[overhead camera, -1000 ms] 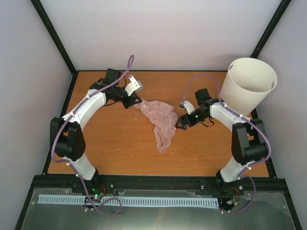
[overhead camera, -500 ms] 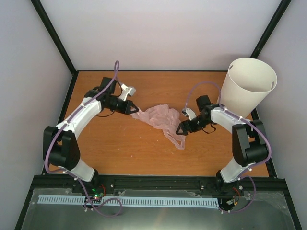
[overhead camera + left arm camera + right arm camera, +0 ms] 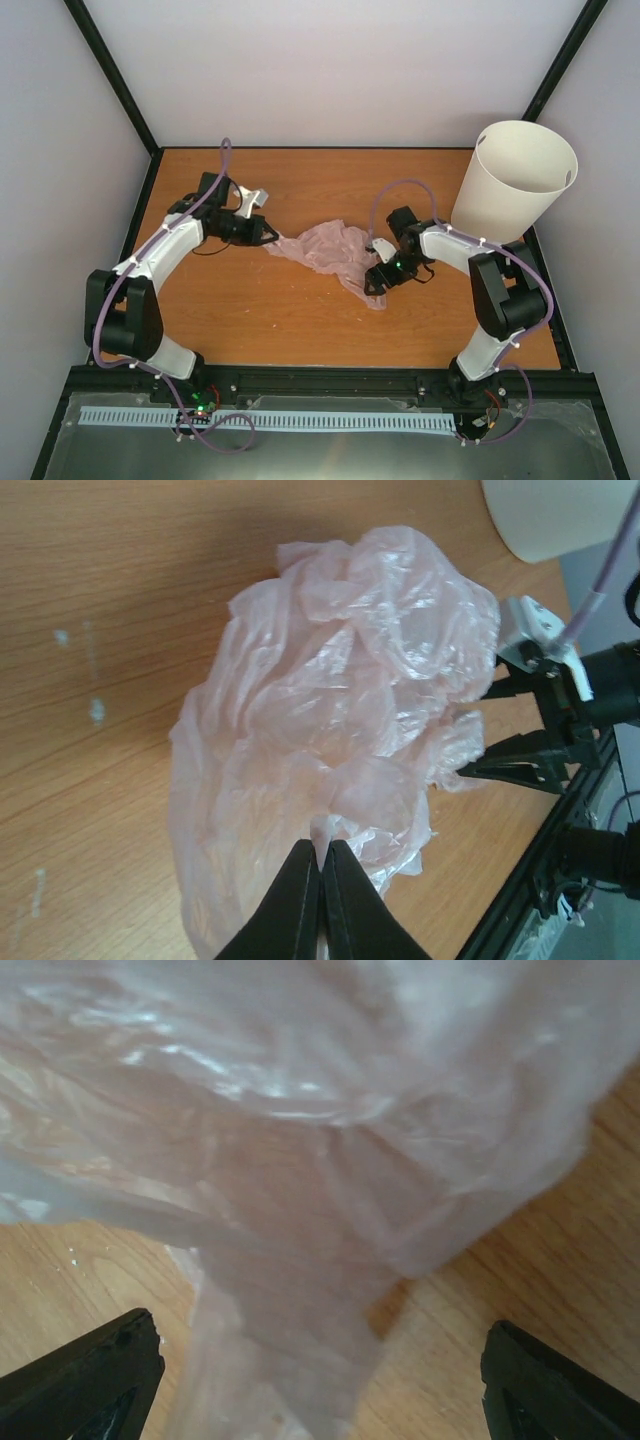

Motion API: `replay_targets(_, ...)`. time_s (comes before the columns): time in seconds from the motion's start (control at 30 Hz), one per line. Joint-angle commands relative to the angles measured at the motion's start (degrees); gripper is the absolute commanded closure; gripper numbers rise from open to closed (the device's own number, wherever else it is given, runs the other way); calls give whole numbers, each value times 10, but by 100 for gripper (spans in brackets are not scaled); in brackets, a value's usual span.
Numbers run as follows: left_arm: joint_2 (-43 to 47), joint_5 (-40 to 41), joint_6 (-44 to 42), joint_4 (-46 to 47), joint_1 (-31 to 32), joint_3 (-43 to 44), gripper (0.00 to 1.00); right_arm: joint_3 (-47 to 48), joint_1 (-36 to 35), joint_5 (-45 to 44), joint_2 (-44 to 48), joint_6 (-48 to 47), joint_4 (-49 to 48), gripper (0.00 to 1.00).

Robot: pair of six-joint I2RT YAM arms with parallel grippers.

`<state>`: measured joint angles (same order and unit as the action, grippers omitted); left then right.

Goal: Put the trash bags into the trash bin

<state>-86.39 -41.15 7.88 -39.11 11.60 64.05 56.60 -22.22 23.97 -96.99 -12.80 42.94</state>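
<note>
One thin, crinkly, translucent pink trash bag lies crumpled between both grippers. The left gripper pinches its edge tight. The right gripper gapes wide astride its tail, gripping nothing. The smooth white tapered trash bin stands well behind the right fingers.

Just one pink trash bag, one white trash bin, and two grippers: the left gripper and right gripper.

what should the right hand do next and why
Probably close the right hand on the pink trash bag. The left hand is shut on one edge, while the right stands open with a fold of bag between its fingers; gripping both ends should let it be lifted toward the white trash bin.
</note>
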Motion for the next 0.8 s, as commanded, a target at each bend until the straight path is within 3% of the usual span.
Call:
replay_targets(0.0, 12, 7, 10, 22, -33, -10, 99, 20, 0, -43, -19, -9, 22, 14)
replay_targets(0.07, 17, 17, 2, 28, -38, -20, 99, 23, 0, -39, -28, -18, 25, 20)
replay_targets(0.13, 26, 20, -1, 35, -39, -31, 99, 23, 0, -31, -36, -28, 24, 34)
replay_targets(0.33, 50, 37, -12, 43, -38, -53, 99, 57, 0, 8, -32, -42, 22, 96)
replay_targets(0.43, 49, 44, -25, 42, -39, -32, 99, 142, 2, 0, -38, -79, 47, 97)
replay_targets(0.5, 32, 39, -41, 36, -39, 14, 99, 284, 6, -14, -62, -117, 83, 97)
replay_targets(0.57, -8, 55, -68, 5, -39, 119, 99, 463, 18, -36, -109, -131, 131, 97)
replay_targets(0.67, -96, 102, -94, -42, -53, 453, 99, 788, 40, -74, -188, -134, 164, 97)
replay_targets(0.73, -109, 113, -99, 3, -56, 614, 99, 951, 44, -110, -203, -129, 127, 97)
replay_targets(0.77, -98, 114, -100, 49, -55, 645, 99, 975, 44, -120, -188, -126, 87, 97)
